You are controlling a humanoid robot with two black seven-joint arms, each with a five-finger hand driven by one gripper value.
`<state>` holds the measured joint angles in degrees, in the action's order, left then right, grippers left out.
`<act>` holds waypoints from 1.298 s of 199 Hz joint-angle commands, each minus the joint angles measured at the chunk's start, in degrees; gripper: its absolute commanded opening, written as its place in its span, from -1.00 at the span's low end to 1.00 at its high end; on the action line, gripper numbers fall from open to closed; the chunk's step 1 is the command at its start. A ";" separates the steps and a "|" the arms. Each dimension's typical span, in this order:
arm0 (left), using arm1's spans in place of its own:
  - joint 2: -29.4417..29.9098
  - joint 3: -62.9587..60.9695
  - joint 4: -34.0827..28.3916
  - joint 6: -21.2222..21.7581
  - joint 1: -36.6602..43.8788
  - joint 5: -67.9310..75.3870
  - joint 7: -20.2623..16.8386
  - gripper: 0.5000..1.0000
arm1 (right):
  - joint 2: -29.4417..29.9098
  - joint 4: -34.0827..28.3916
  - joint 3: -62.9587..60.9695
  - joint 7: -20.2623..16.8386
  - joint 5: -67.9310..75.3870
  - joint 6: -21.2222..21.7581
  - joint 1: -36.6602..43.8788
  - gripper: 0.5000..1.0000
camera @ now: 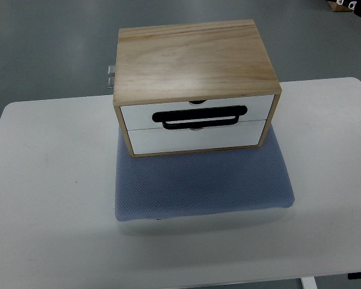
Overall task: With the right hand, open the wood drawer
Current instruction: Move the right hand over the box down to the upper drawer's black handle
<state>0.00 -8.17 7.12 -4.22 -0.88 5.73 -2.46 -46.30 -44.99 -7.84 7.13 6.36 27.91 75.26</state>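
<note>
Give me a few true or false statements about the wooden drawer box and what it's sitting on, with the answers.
1. Both drawers of the wooden drawer box are closed. True.
2. The box stands directly on the bare white table. False: it stands on a blue-grey mat that lies on the table.
3. A black handle sits across the white drawer fronts. True.
4. The robot's right hand is gripping the handle. False: only a bit of the robot is in view, far from the handle.
5. The mat sticks out in front of the box. True.
</note>
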 commanded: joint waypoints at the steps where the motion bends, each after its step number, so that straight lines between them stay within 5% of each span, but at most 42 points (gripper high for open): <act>1: 0.00 0.00 0.00 0.00 0.00 -0.01 0.00 1.00 | -1.95 -3.97 1.77 -0.10 -2.94 2.67 3.67 0.78; 23: 0.00 0.00 0.00 0.00 0.00 -0.01 0.00 1.00 | -5.29 -9.15 3.35 -0.28 -7.33 7.09 8.32 0.78; 120: 0.00 0.00 0.00 0.00 0.00 -0.01 0.00 1.00 | -4.68 -28.14 26.55 -0.45 -11.11 7.09 31.08 0.78; 258: 0.00 0.00 0.00 0.00 0.00 -0.01 0.00 1.00 | 13.34 -31.92 45.72 -1.24 -12.52 7.09 43.66 0.78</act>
<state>0.00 -8.17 7.12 -4.22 -0.88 5.73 -2.46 -35.41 -76.89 37.07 6.69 -5.65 35.00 118.82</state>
